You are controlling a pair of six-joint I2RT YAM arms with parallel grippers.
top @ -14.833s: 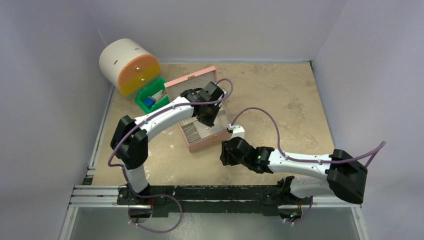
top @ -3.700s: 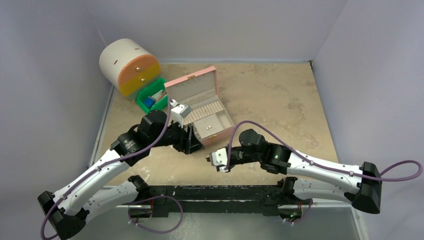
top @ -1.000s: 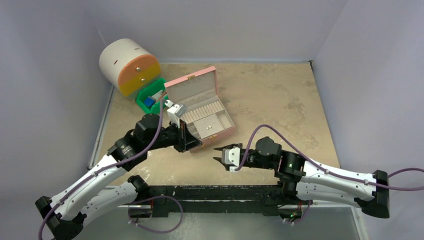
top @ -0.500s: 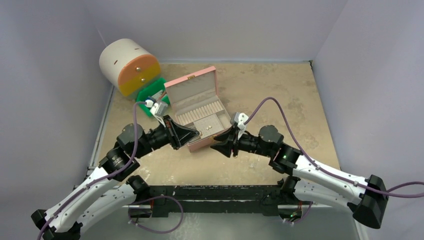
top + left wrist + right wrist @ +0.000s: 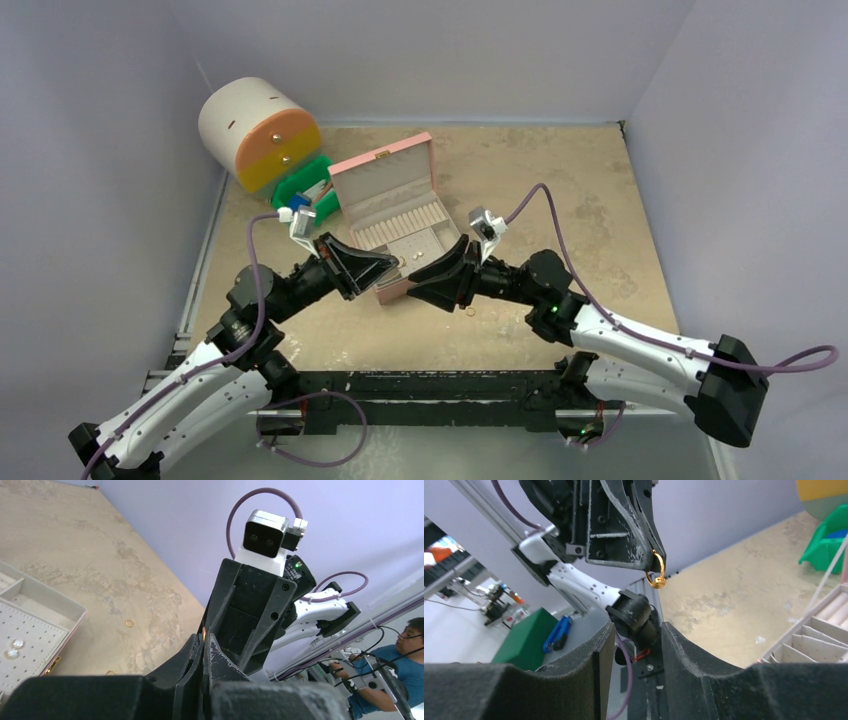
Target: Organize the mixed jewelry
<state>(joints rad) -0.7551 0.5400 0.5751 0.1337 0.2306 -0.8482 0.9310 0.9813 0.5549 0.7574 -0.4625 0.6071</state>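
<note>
My left gripper (image 5: 393, 263) is shut on a tiny gold ring with a bead, which hangs from its fingertips in the right wrist view (image 5: 656, 575) and shows only as a glint in the left wrist view (image 5: 204, 630). My right gripper (image 5: 417, 281) is open and empty, facing the left one tip to tip high above the front edge of the open pink box (image 5: 384, 176). Two small pieces (image 5: 415, 257) lie in the box's perforated tray. A loose gold ring (image 5: 471, 310) lies on the table by the right gripper; it also shows in the left wrist view (image 5: 129, 623).
A white cylinder cabinet with orange and yellow drawer fronts (image 5: 260, 125) stands at the back left. A green bin (image 5: 303, 197) with small items sits in front of it, next to the pink box. Grey walls close in the table on three sides.
The right gripper rose from beside the pink box and turned to face the left gripper. The left gripper rose and turned to face the right one, still shut on the ring.
</note>
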